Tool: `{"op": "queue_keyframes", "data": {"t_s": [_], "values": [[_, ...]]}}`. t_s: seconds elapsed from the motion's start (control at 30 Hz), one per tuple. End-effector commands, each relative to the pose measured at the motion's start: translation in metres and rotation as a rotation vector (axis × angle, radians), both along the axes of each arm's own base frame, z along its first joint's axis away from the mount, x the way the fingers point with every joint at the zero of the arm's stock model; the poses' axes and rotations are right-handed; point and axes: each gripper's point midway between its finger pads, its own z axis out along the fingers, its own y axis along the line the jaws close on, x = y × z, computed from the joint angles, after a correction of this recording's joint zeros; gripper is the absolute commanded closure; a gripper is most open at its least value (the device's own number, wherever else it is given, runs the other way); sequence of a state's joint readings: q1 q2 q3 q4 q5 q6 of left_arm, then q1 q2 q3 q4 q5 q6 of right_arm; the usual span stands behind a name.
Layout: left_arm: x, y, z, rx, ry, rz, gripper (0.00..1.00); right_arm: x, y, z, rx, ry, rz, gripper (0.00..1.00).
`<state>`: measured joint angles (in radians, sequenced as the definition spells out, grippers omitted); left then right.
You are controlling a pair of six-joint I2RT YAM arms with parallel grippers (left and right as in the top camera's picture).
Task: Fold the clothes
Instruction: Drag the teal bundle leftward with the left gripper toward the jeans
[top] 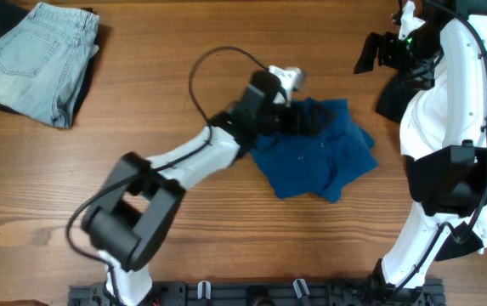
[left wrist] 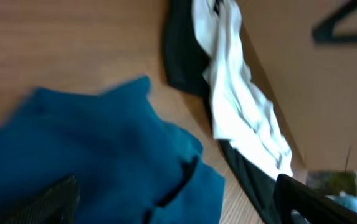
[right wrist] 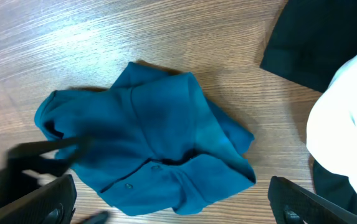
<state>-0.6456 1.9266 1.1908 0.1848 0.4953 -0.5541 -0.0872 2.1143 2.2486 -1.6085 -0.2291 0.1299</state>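
Note:
The clothes, a crumpled teal-blue shirt [top: 319, 157], lie in a heap on the wooden table right of centre. My left gripper [top: 305, 119] reaches over the shirt's upper left edge. In the left wrist view its fingers stand wide apart, left gripper [left wrist: 178, 208] open well above the blue fabric [left wrist: 91, 149], holding nothing. My right gripper [top: 370, 53] hangs high at the back right, away from the shirt. In the right wrist view, the right gripper [right wrist: 175, 205] is open, with the shirt [right wrist: 147, 143] and its buttoned placket below it.
Folded pale-blue jeans [top: 35, 55] lie on dark cloth at the back left. A white garment [left wrist: 240, 93] with black cloth [left wrist: 184, 62] lies just right of the shirt, close to the right arm's base [top: 447, 170]. Bare wood surrounds the shirt.

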Motion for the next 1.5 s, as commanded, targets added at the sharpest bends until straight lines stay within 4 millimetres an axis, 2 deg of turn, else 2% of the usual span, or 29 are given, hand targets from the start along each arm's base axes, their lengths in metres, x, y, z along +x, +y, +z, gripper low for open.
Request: {"op": "queue_keyframes", "data": {"t_s": [0.0,0.13,0.27,0.43,0.5,0.57,0.77,0.8,0.83,0.87,0.9,0.93,0.97,1.03,1.07,1.3,1.47], "values": [[0.008,0.026,0.04,-0.005,-0.043,0.043,0.0,0.0,0.001,0.019,0.014,-0.053,-0.005,0.0],[-0.004,0.05,0.039,0.086,0.033,0.095,0.0,0.0,0.001,0.019,0.014,-0.053,-0.004,0.0],[-0.031,0.062,0.039,0.152,0.112,0.088,0.0,0.0,0.001,0.019,0.014,-0.053,-0.004,0.0],[-0.064,0.084,0.013,0.24,0.371,0.157,0.0,0.0,0.001,0.019,0.014,-0.053,-0.005,0.0],[-0.073,0.086,0.005,0.271,0.409,0.149,0.0,0.0,0.001,0.019,0.014,-0.053,-0.005,0.0],[-0.077,0.08,0.005,0.268,0.4,0.118,0.0,0.0,0.001,0.019,0.015,-0.053,-0.005,0.0],[-0.067,0.032,0.026,0.152,0.207,0.005,0.0,0.0,0.001,0.019,0.014,-0.053,-0.004,0.01],[-0.066,0.024,0.023,0.137,0.207,-0.001,0.04,0.0,0.001,0.019,0.014,-0.053,-0.005,0.0],[-0.066,0.021,0.017,0.138,0.222,0.002,0.35,0.0,0.001,0.019,0.014,-0.053,-0.005,0.0],[-0.066,0.019,0.012,0.141,0.236,0.005,0.53,0.0,0.001,0.019,0.014,-0.053,-0.004,0.0],[-0.066,0.019,0.0,0.158,0.258,0.009,0.64,0.0,0.001,0.019,0.014,-0.053,-0.004,0.0],[-0.066,0.019,-0.011,0.175,0.279,0.011,0.58,0.0,0.001,0.019,0.014,-0.053,-0.004,0.0],[-0.066,0.019,-0.022,0.189,0.301,0.015,0.61,0.0,0.001,0.019,0.014,-0.053,-0.004,0.0],[-0.067,0.019,-0.043,0.21,0.359,0.03,0.71,0.0,0.001,0.019,0.014,-0.053,-0.004,0.0],[-0.068,0.018,-0.051,0.215,0.379,0.028,0.81,0.0,0.001,0.019,0.014,-0.053,-0.005,0.0],[-0.071,0.022,-0.078,0.238,0.481,0.066,0.93,0.0,0.001,0.019,0.014,-0.053,-0.004,0.0],[-0.064,0.051,-0.104,0.338,0.573,0.238,0.96,0.0,0.001,0.019,0.014,-0.053,-0.005,0.0]]}}
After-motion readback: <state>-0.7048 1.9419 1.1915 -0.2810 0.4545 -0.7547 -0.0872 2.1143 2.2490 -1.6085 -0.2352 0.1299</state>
